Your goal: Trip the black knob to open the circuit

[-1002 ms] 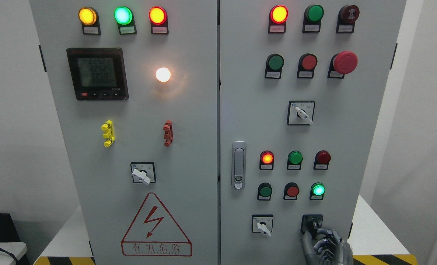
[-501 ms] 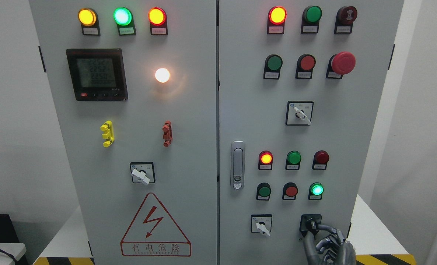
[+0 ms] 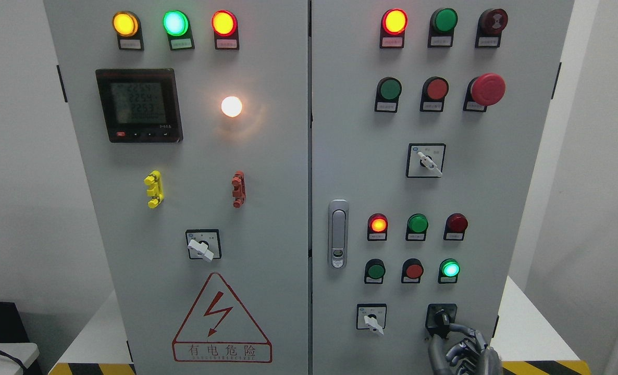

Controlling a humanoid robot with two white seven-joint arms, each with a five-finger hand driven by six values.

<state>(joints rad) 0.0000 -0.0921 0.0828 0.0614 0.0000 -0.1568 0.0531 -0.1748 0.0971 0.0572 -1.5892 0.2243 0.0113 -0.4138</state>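
Black knob [image 3: 441, 318] sits at the cabinet's [image 3: 496, 182] bottom right corner, right hand [image 3: 462, 351] pinching it with fingers curled on. Barely anything's changed in the last second, lamps all the same, so probably not tripped yet.

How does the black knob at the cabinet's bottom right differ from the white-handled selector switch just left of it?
The black knob has a dark handle on a black plate; the white-handled selector switch has a pale lever on a white, black-framed plate. The right hand has its fingers at the black knob, while the selector stands untouched. Both sit in the same bottom row of the right door.
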